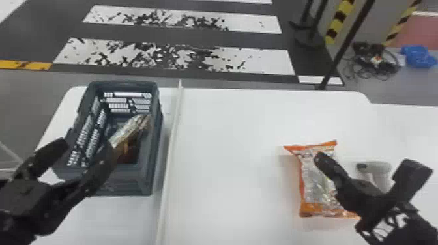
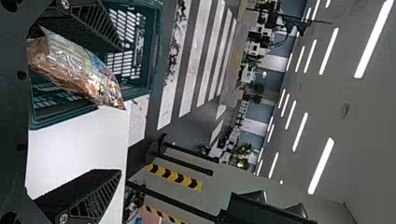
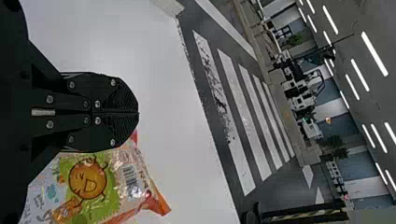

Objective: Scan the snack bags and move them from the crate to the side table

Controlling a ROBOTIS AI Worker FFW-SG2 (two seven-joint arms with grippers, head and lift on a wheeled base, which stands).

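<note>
Left tool (image 1: 85, 148): spread wide, nothing pinched, at near end of crate (image 1: 130, 182). Crate snack bag (image 2: 77, 70): just past left tool, inside crate, on a slant, foil edge up. Right tool (image 3: 135, 113): narrow, fingers pressed together, nothing between. Orange-edged snack bag (image 3: 88, 186): right beside right tool, flat on tabletop (image 1: 228, 136). Scanner (image 1: 379, 169): also near right tool, lying on tabletop.

Step in hand, best guess: handling of orange-edged snack bag with right tool. To pick crate snack bag well with left tool: line up wide gap across upright foil edge, one finger per side. Go deep enough for a fold of film, not just the tip. Watch for snagging on crate wall. Close gently, avoid crushing contents; lift straight up past rim before going sideways.

Labels: on orange-edged snack bag, round smiling cartoon character (image 3: 88, 179) on green, small print around, striped barcode (image 3: 130, 181) near end, facing up, handy for scanning. On crate snack bag, silvery and brown film, print too unclear to make out.
</note>
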